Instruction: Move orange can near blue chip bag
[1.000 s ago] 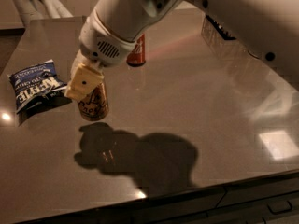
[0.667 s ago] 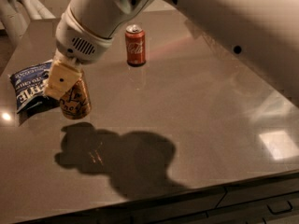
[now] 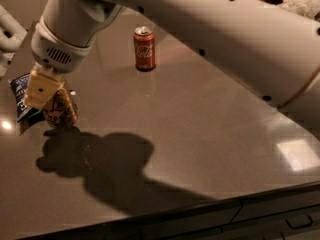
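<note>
Gripper [image 3: 47, 95] was clamped round the top of the orange can [image 3: 61, 113], can hanging right under it, long axis about upright, base low over the table [image 3: 200, 134], touching or not I couldn't tell. Blue chip bag [image 3: 21, 86] lay just left of the can, partly hidden behind the gripper, so next move looked like a straight set-down and release. Counts: one orange can, one blue chip bag, one red cola can [image 3: 144, 49] well apart from the bag, one arm
</note>
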`<state>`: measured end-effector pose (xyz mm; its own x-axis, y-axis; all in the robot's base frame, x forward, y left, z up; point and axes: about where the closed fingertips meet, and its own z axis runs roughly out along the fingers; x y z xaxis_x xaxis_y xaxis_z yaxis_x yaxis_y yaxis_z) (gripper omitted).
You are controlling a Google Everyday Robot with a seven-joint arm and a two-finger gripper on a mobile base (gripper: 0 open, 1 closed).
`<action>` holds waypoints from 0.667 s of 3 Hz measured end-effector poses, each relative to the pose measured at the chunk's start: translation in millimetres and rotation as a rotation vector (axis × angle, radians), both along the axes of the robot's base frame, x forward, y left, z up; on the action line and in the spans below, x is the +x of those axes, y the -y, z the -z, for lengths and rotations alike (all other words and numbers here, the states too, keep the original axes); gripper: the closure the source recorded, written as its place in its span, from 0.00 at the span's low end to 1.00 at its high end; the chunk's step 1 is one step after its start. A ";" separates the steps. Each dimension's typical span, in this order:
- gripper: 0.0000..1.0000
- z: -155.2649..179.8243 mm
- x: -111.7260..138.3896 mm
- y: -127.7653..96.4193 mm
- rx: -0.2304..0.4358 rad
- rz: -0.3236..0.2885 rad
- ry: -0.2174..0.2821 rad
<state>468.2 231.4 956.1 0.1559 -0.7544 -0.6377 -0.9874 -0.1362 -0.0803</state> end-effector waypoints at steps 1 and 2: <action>1.00 7.2 12.8 -13.0 -0.008 -0.016 -0.011; 0.86 15.8 24.7 -18.1 -0.020 -0.021 -0.019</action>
